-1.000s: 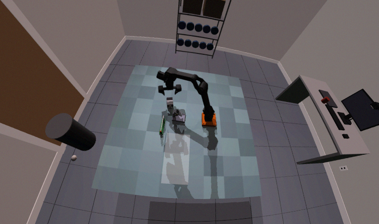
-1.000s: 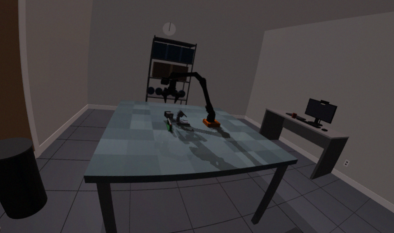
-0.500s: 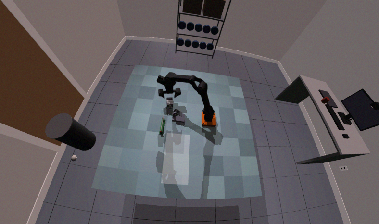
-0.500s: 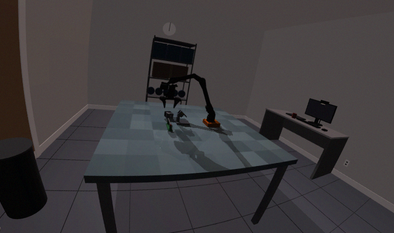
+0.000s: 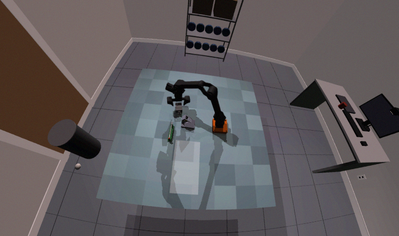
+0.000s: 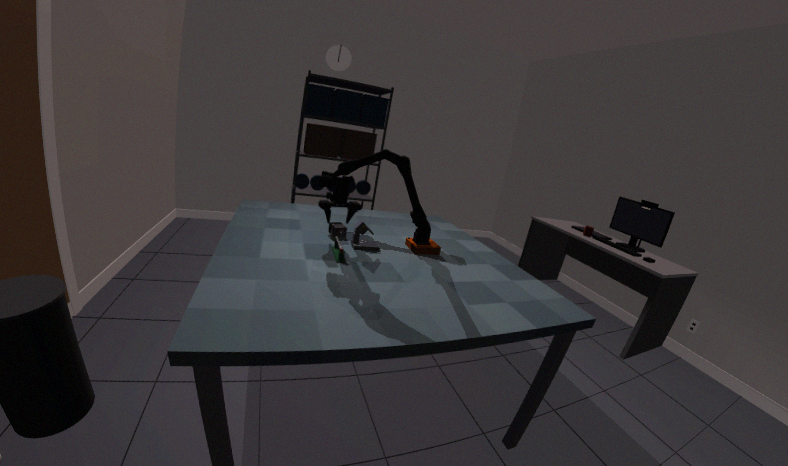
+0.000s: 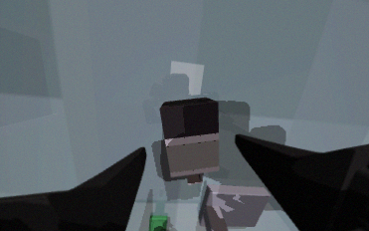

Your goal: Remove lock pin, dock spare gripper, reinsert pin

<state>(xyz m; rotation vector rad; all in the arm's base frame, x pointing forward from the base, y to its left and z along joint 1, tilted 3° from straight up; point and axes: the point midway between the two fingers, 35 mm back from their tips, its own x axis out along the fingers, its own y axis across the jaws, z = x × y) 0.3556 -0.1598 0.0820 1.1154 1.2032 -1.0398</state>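
Observation:
My gripper [image 5: 177, 102] [image 6: 339, 211] [image 7: 191, 144] is open and empty. It hangs just above a small block [image 5: 178, 110] [image 6: 337, 229] [image 7: 190, 130] with a dark half and a grey half, which I take for the spare gripper. In the wrist view the block lies between my two fingers but below them, and a short stub shows at its near end. A pale grey angled piece [image 5: 188, 122] [image 6: 363, 237] [image 7: 234, 208], likely the mount, stands close beside it towards the arm's base. A thin green stick [image 5: 171, 132] [image 6: 338, 253] [image 7: 158, 222] with a red end lies flat on the table [image 5: 247, 175] beside them.
The arm's orange base [image 5: 219, 126] [image 6: 423, 246] stands right of the parts. A shelf rack [image 5: 212, 29] stands behind the table, a dark bin [image 5: 73, 139] on the floor to the left, and a desk with a monitor [image 5: 356, 128] to the right.

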